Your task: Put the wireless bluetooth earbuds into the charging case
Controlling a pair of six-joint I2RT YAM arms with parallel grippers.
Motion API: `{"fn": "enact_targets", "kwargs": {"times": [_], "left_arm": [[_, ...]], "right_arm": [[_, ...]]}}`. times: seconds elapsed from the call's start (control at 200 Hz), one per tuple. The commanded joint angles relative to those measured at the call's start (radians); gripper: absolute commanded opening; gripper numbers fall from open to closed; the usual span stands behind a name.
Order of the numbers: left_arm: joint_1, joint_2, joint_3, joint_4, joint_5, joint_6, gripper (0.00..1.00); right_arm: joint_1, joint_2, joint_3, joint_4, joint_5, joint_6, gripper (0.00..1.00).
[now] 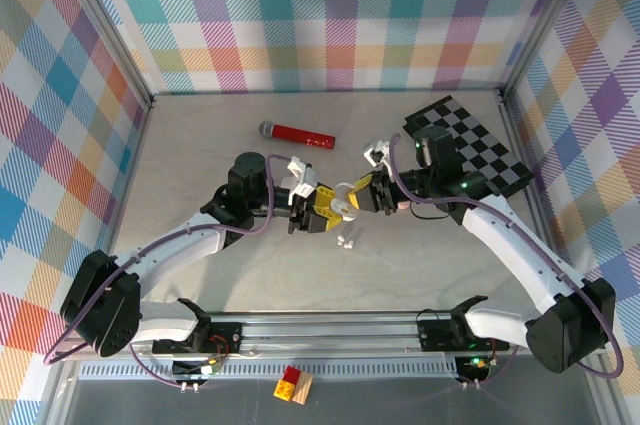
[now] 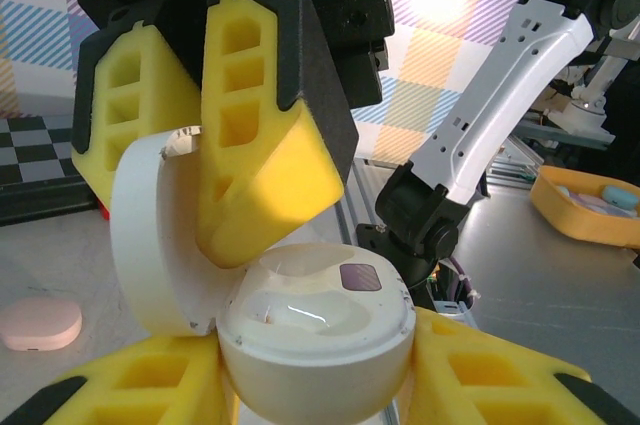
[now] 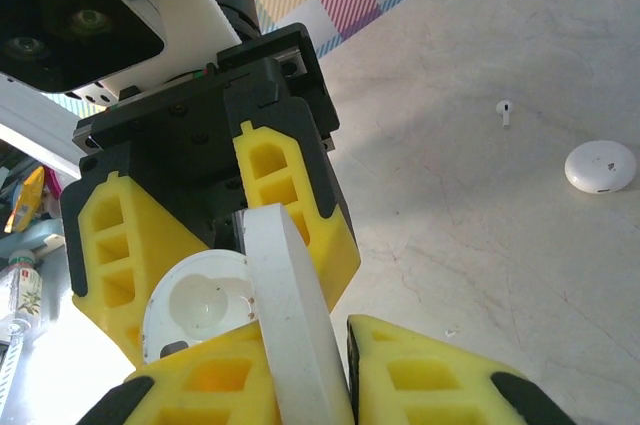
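on the table (image 3: 450, 225) lies an earbud (image 3: 504, 111), apart from left claw (image 1: 322, 209) and right claw (image 1: 362, 195) pinching the case (image 2: 315, 320).

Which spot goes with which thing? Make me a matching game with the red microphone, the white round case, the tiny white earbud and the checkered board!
1 red stick microphone
2 white round plastic charging case
3 tiny white earbud
4 black-and-white checkered board

A back right corner
B loose on the grey table
C back middle
D clamped between left gripper and right gripper

Pairs: 1-C, 2-D, 3-B, 4-A
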State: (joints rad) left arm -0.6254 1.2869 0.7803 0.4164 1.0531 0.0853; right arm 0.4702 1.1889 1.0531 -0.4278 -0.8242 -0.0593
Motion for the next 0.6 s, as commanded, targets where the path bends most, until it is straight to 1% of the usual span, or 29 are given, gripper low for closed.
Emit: {"fn": "enact_targets", "kwargs": {"times": [0.0,0.04,0.14,0.29,0.31,0.445,0.525,0.595], "left_arm": [[-0.007,-0.037,0.002,0.036,0.034,0.02,0.38],[-0.007,-0.037,0.002,0.031,0.029,0.024,0.38],[-0.005,-0.034,-0.003,0.025,0.005,0.029,0.38],[-0.001,-0.026,-0.004,0.023,-0.022,0.034,0.38],[0.001,-0.025,-0.007,0.024,-0.028,0.034,0.38],[0.02,-0.011,-0.017,0.059,-0.051,0.028,0.38],[0.038,0.003,-0.031,0.11,-0.062,0.004,0.38],[0.057,0.015,-0.041,0.145,-0.076,-0.016,0.38]], "right_arm": [[-0.007,0.02,0.028,-0.019,-0.026,0.016,0.2],[-0.007,0.017,0.028,-0.017,-0.027,0.013,0.22],[-0.007,-0.002,0.021,-0.007,-0.011,-0.001,0.39],[-0.007,-0.049,-0.005,0.0,0.008,-0.03,0.55],[-0.007,-0.057,-0.011,0.005,0.016,-0.063,0.57],[-0.007,-0.142,-0.069,0.048,0.073,-0.072,0.63],[-0.007,-0.205,-0.113,0.08,0.102,-0.067,0.66],[-0.007,-0.257,-0.156,0.121,0.134,-0.047,0.67]]}}
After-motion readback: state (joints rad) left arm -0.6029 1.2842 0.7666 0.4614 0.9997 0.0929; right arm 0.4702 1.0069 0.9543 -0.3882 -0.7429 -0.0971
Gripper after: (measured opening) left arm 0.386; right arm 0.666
